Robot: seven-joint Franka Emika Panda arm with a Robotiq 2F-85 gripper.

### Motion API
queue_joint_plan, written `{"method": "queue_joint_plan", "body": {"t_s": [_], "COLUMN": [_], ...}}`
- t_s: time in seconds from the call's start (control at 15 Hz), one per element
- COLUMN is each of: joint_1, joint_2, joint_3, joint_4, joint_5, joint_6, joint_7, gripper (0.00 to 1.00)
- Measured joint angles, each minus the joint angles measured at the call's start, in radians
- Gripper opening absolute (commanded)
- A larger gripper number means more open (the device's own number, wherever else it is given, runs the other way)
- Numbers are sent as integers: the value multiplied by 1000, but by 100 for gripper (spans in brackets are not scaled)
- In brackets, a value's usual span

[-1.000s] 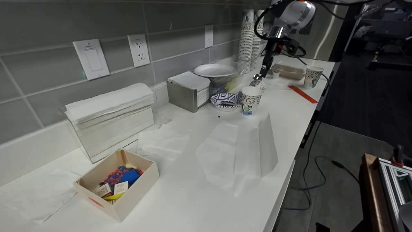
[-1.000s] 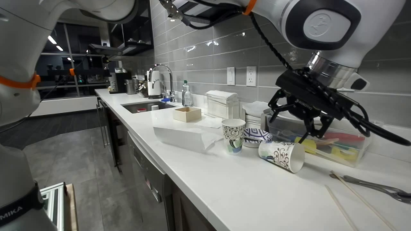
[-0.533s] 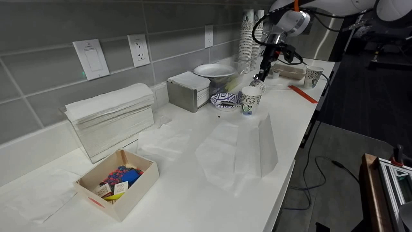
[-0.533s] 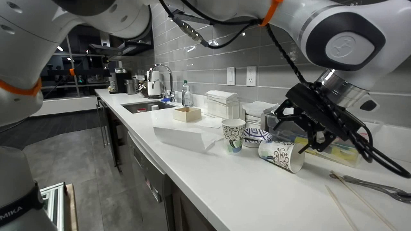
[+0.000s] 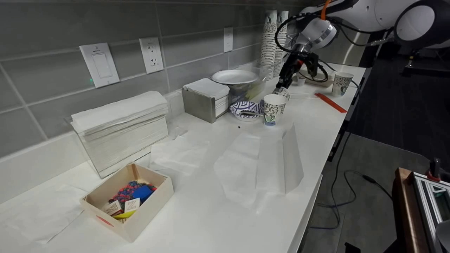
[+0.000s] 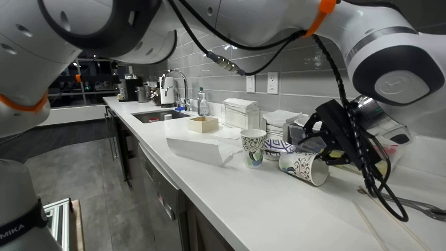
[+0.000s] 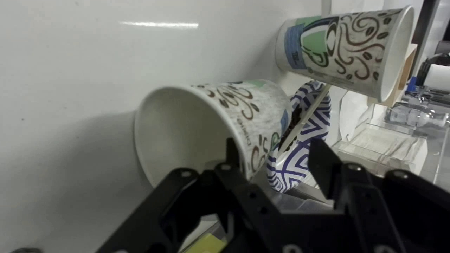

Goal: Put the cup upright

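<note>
One finger (image 7: 232, 154) of wide-spread hand (image 7: 275, 153) is now inside tipped cup (image 6: 302, 168), nothing gripped. Cup lies on counter (image 6: 264, 205), 4 o'clock of standing cup (image 6: 253, 148) in an exterior view. Rim pinch likely next.

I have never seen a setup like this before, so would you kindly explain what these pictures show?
The machine is a single robot arm ending in a black two-fingered gripper. Two pictures are taken from outside the robot, looking along the counter from different places. The third is taken from its wrist; the scene looks turned there, so the standing cup seems to lie sideways. Near that cup are a patterned bowl and the fallen cup, presumably the one to set upright. Creased paper and a wooden box are also on the counter. The gripper is open: one finger appears to reach into the fallen cup, the other is outside it, and nothing seems to be clamped.
</note>
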Motion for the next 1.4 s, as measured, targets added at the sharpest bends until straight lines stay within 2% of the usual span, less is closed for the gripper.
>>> {"method": "queue_joint_plan", "body": {"t_s": [0.2,0.27,0.53,0.87,1.4], "joint_1": [-24,-32,-49,-36,51], "joint_2": [42,54,80,57,-125], "joint_3": [23,30,44,34,-61], "joint_4": [64,86,146,165,108], "joint_5": [34,43,59,31,-196], "joint_6": [-42,-53,-96,-105,-94], "joint_7": [46,59,111,147,154], "gripper": [2,0,1,1,1]}}
